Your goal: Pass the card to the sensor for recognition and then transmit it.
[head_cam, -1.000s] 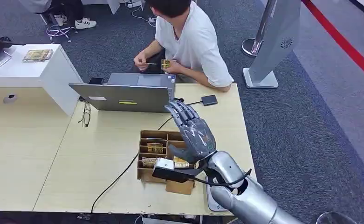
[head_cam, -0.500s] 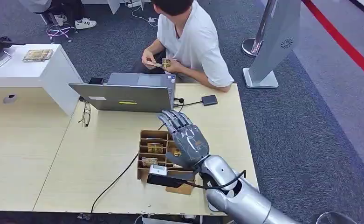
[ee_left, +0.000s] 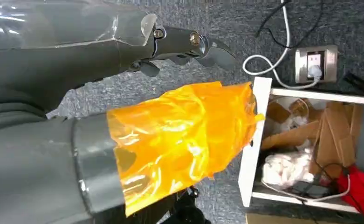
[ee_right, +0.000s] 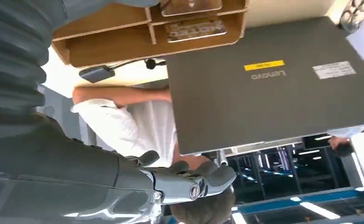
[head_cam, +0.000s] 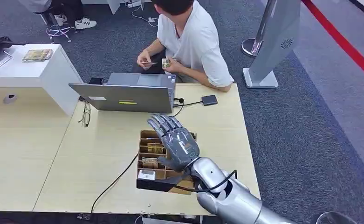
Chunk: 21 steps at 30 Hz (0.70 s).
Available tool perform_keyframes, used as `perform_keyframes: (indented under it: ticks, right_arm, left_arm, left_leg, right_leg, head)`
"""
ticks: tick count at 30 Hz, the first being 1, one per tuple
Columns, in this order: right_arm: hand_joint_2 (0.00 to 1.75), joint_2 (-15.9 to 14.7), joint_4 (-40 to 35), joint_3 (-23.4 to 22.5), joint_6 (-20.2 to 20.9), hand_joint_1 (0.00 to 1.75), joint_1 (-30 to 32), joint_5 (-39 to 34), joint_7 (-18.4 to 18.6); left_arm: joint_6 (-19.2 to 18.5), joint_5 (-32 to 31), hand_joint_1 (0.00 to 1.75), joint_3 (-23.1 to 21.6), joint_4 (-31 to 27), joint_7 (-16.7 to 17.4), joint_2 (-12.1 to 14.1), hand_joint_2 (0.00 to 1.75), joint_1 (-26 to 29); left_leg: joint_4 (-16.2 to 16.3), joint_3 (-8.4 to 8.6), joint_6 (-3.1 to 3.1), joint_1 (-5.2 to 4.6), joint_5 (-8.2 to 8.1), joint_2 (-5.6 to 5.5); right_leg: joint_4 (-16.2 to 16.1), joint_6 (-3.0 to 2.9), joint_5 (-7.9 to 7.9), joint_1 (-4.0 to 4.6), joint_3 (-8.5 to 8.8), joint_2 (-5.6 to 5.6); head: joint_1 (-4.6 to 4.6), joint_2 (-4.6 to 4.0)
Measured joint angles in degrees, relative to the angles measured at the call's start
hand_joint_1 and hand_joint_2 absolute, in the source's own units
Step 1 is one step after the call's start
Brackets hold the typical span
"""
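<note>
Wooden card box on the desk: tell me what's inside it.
The wooden card box has compartments holding cards, some patterned. The right hand hovers above, covering its right-side compartments.

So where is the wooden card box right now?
In the head view, the wooden card box sits on the light wood table, in front of the grey laptop; the right hand hovers open over its right half.

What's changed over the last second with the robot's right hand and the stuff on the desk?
The right hand, fingers spread and holding nothing, has drawn back toward the robot and to its left, now hovering over the brown wooden card tray. The person's hand with a card shifted slightly. The grey laptop and black cable stayed put.
</note>
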Motion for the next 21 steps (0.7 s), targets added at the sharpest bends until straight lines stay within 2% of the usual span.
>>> perform_keyframes:
  ticks: [4, 8, 15, 21]
  right_arm:
    - [1.75, 0.92, 1.09, 0.68, 0.72, 0.00, -0.84, 0.48, 0.81]
    - [1.75, 1.53, 3.60, 1.22, 0.52, 0.00, -1.53, 1.14, 0.96]
    - [1.75, 2.36, 6.51, 1.64, 0.81, 0.00, -2.08, 1.20, 1.23]
    - [1.75, 4.39, 9.28, 2.08, 2.69, 0.00, -3.18, 1.79, 2.34]
  left_arm:
    - [-1.09, -0.66, 0.00, 0.94, 0.13, 0.85, -0.50, 0.00, -0.14]
    - [-2.97, -1.46, 0.00, 2.07, 2.05, 0.76, -1.62, 0.00, -0.23]
    - [-4.17, -2.08, 0.00, 3.54, 5.16, 0.83, -3.02, 0.00, -0.65]
    - [-6.40, -5.23, 0.00, 5.66, 8.42, 2.60, -5.49, 0.00, -2.85]
  left_leg:
    - [0.00, 0.01, 0.00, 0.00, 0.00, 0.02]
    - [0.00, 0.00, 0.00, 0.00, 0.00, 0.01]
    - [0.00, 0.01, 0.00, 0.00, 0.00, 0.01]
    - [0.00, 0.01, 0.00, 0.00, 0.03, 0.01]
  right_leg:
    - [0.00, 0.00, 0.00, 0.00, 0.00, 0.02]
    - [0.00, 0.00, 0.00, 0.00, 0.00, 0.01]
    - [0.00, 0.00, 0.00, 0.00, -0.01, 0.01]
    - [0.01, -0.02, 0.02, 0.00, -0.01, 0.01]
  head:
    - [-0.02, 0.00]
    - [0.00, 0.00]
    - [0.00, 0.00]
    - [-0.02, 0.00]
